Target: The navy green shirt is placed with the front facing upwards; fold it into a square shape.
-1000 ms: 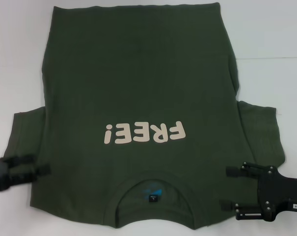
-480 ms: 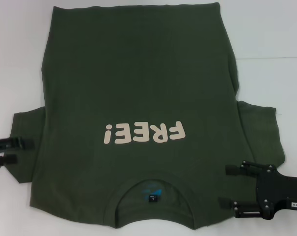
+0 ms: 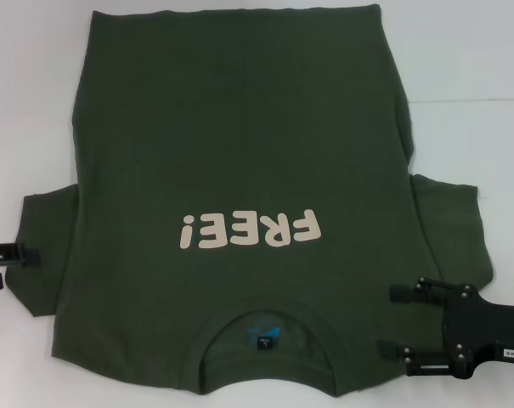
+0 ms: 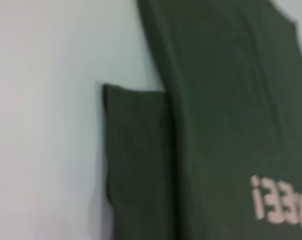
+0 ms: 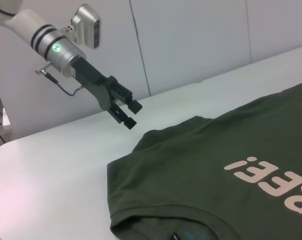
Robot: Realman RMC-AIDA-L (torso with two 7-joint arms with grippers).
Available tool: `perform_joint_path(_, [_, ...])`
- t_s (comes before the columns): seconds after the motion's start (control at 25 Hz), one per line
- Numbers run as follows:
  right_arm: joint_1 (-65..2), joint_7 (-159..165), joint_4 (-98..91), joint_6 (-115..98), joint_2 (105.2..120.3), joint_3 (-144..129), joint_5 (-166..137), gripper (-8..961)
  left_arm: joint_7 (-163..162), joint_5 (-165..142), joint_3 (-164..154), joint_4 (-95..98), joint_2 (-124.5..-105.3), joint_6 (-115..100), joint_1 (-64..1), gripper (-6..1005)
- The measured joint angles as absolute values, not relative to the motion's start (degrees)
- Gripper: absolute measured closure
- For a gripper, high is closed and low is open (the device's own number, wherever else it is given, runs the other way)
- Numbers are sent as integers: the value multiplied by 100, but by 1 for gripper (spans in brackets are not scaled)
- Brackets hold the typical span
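Observation:
The navy green shirt (image 3: 240, 136) lies flat and face up on the white table, its collar (image 3: 265, 310) nearest me and its cream "FREE!" print (image 3: 248, 229) reading upside down. At the picture's left edge my left gripper (image 3: 20, 268) stands open and empty beside the left sleeve (image 3: 44, 246). The right wrist view shows the left gripper (image 5: 135, 116) raised above the table past that sleeve. My right gripper (image 3: 386, 321) is open over the shirt's right shoulder, nothing between its fingers. The left wrist view shows the sleeve (image 4: 136, 160) and part of the print (image 4: 280, 202).
The white table (image 3: 460, 51) surrounds the shirt on all sides. A pale wall (image 5: 190, 40) rises behind the table's far edge in the right wrist view. The shirt's hem (image 3: 240, 13) reaches the far side of the head view.
My left gripper has pulled back to the left, off the shirt's left shoulder, to the frame edge. The right gripper and the shirt have stayed where they were.

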State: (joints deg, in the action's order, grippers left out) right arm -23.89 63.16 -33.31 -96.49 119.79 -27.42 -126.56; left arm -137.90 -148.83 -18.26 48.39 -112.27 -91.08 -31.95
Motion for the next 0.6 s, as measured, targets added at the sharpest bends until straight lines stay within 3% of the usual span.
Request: perform_joint_path(0.6, [-2409, 6319, -3270, -9646, 11979, -2742, -12656, 42, -13720, -14991, -2274, 4630, -11269, -8429, -3295, 126])
